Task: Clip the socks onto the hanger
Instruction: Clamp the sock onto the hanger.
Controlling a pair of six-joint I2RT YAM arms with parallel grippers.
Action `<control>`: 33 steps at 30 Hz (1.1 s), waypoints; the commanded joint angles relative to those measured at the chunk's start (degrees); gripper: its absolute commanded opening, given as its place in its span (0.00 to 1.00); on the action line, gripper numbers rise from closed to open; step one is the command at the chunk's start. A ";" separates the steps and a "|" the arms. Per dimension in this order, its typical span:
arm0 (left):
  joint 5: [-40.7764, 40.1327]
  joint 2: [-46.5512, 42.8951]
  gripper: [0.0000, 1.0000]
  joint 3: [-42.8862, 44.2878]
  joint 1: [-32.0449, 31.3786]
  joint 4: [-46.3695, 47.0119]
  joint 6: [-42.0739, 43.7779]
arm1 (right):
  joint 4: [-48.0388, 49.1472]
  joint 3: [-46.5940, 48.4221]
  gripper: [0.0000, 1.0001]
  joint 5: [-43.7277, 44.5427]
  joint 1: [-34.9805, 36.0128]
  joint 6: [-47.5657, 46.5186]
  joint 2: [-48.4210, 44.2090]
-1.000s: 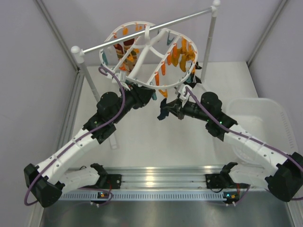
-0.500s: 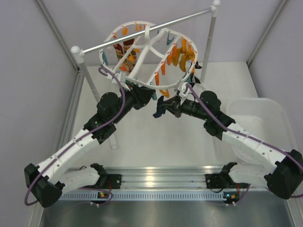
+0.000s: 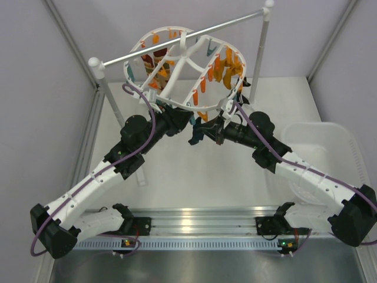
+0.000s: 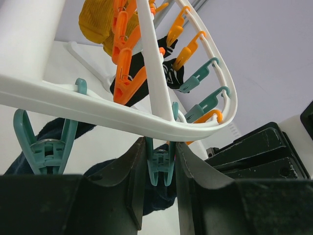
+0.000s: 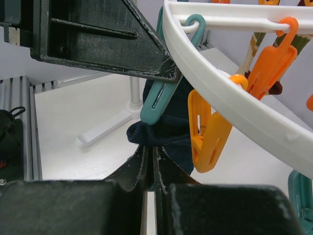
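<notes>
Seen from above, the white ring hanger (image 3: 174, 75) hangs from a rod stand (image 3: 118, 56), and both arms meet under its near rim. The left wrist view shows the left gripper (image 4: 160, 143) narrowed onto a teal clip (image 4: 160, 169) on that rim. The right wrist view shows the right gripper (image 5: 150, 152) pinched tight on a dark sock (image 5: 166, 134) just under that clip, with an orange clip (image 5: 208, 142) beside it. The sock is well above the table (image 3: 177, 177).

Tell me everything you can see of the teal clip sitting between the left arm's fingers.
The teal clip is a small plastic peg, two legs joined mid-length, hanging by a hook from the white hanger rim. The left fingers press it from both sides. An orange clip hangs beside it. Its lower tip meets the dark sock; whether it bites the fabric is unclear.
</notes>
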 commanded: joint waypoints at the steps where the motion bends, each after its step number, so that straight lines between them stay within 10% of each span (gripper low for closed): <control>1: -1.26 0.17 0.00 -0.20 0.64 3.14 -0.89 | 3.47 3.25 0.00 -0.63 1.41 0.92 -0.01; 30: -2.49 0.26 0.00 -0.11 0.55 1.39 -1.16 | 5.05 5.10 0.00 0.34 1.85 2.76 0.78; 33: -2.93 0.09 0.24 0.15 0.64 0.68 -0.90 | 4.44 5.19 0.00 0.43 1.94 2.76 0.69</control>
